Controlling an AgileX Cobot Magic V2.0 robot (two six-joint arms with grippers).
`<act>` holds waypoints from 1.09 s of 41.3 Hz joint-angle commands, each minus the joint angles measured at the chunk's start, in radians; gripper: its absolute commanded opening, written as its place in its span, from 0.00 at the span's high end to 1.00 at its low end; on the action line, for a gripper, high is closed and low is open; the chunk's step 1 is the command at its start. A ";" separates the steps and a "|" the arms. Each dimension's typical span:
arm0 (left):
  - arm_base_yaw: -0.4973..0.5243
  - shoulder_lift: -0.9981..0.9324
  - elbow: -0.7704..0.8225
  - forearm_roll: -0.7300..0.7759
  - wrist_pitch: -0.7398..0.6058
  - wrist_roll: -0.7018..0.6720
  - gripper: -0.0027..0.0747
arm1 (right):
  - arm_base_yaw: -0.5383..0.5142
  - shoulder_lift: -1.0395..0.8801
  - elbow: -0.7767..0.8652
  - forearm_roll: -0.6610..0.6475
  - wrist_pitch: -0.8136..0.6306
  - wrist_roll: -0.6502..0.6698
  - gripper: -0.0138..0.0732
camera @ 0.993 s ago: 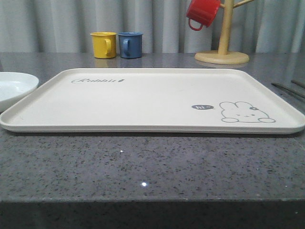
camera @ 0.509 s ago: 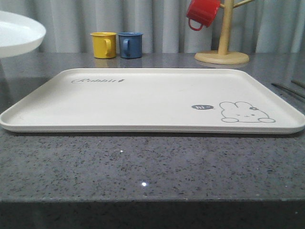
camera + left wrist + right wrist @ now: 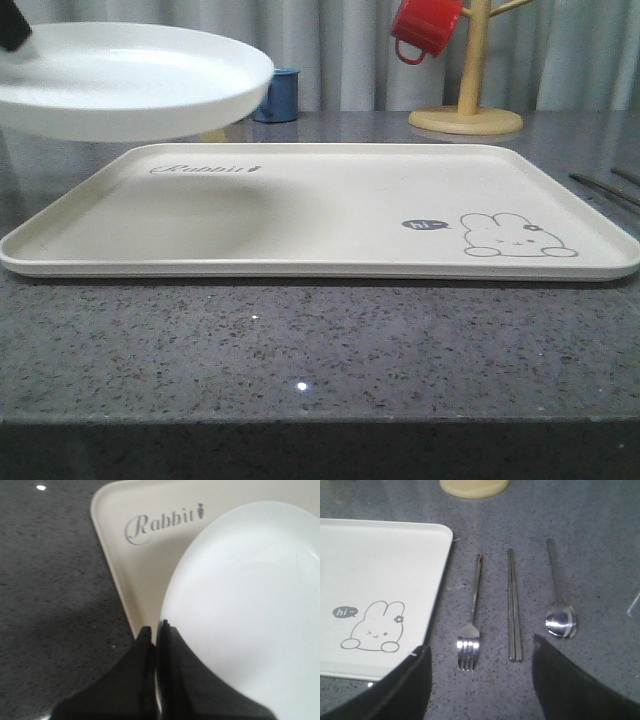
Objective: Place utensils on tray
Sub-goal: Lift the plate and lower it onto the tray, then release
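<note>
left gripper (image 3: pixel 156 650) pinching white plate (image 3: pixel 245 615) by rim, now lifted from table to above tray (image 3: pixel 300 215). right gripper (image 3: pixel 480 680) spread over fork (image 3: pixel 470 630), chopsticks (image 3: pixel 513 605), spoon (image 3: pixel 560 615) beside tray, not yet loaded.

Pale pleated curtain (image 3: pixel 350 50) behind; speckled grey stone counter (image 3: pixel 300 350) (glossy highlights).

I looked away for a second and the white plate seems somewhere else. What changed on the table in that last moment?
The left gripper, clamped on the rim of the white plate, lifted it off the counter at the left and carried it up and rightward; it now hangs over the tray's left end, casting a shadow and hiding the yellow mug. The tray, blue mug, red mug and the wooden rack stayed put.
</note>
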 commanded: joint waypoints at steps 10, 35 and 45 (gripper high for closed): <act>-0.071 0.122 -0.032 -0.048 -0.109 0.002 0.99 | -0.004 0.012 -0.034 -0.007 -0.065 -0.006 0.30; -0.071 0.170 -0.052 -0.048 -0.076 0.013 0.38 | -0.004 0.012 -0.034 -0.007 -0.065 -0.006 0.30; -0.148 -0.009 -0.067 0.005 -0.015 0.030 0.39 | -0.004 0.012 -0.034 -0.007 -0.065 -0.006 0.30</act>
